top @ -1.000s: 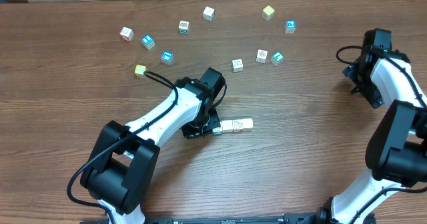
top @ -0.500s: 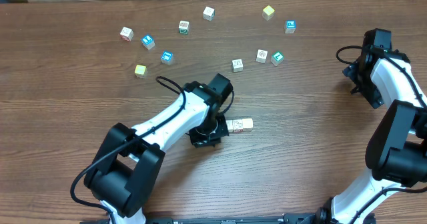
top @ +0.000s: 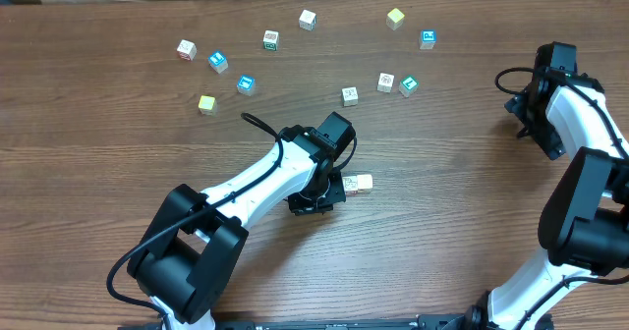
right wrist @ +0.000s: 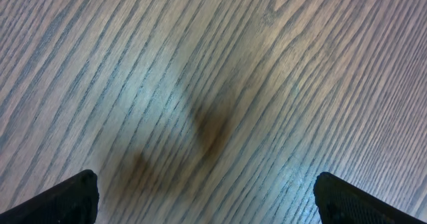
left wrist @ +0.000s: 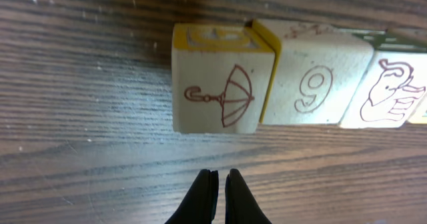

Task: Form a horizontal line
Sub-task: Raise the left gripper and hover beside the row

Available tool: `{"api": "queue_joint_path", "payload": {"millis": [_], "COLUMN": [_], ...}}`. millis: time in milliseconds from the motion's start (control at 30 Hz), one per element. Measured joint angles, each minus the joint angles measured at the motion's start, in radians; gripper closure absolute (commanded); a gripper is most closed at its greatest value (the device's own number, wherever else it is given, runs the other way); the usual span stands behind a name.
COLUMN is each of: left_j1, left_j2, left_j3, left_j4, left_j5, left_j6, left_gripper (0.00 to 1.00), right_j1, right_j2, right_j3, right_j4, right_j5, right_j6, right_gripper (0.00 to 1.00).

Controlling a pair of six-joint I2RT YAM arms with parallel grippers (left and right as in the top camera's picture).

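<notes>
The horizontal line (top: 357, 184) lies mid-table, its left part hidden under my left arm (top: 295, 163). In the left wrist view the touching cubes stand side by side: an umbrella cube with a yellow top (left wrist: 223, 91), a cube printed 9 (left wrist: 317, 84), one with a red drawing (left wrist: 390, 91), and a pale yellow sliver (left wrist: 420, 112) at the right edge. My left gripper (left wrist: 220, 184) is shut with nothing in it, just in front of the umbrella cube and not touching it. My right gripper (right wrist: 213, 197) stands wide open over bare wood at the table's right side.
Loose cubes are scattered across the far half of the table: white (top: 186, 48), blue (top: 217, 61), blue (top: 246, 83), yellow (top: 206, 103), white, white (top: 308, 19), yellow (top: 395, 18), blue (top: 428, 38), white (top: 349, 96), white, teal (top: 408, 84). The right arm (top: 580, 124) stands at the right edge.
My left arm has slid to the right along the row and now covers more of its left end. The row's right end and the right arm have stayed put.
</notes>
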Motion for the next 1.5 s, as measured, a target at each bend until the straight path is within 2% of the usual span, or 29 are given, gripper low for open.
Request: {"api": "queue_joint_path", "payload": {"millis": [1500], "left_j1": [0.000], "left_j2": [0.000], "left_j3": [0.000], "left_j4": [0.065], "left_j5": [-0.051], "left_j6": [0.000], "left_gripper": [0.96], "right_j1": [0.000], "right_j2": [0.000], "right_j3": [0.000], "right_j4": [0.000], "right_j5": [0.000], "right_j6": [0.000], "right_gripper": [0.00]}}
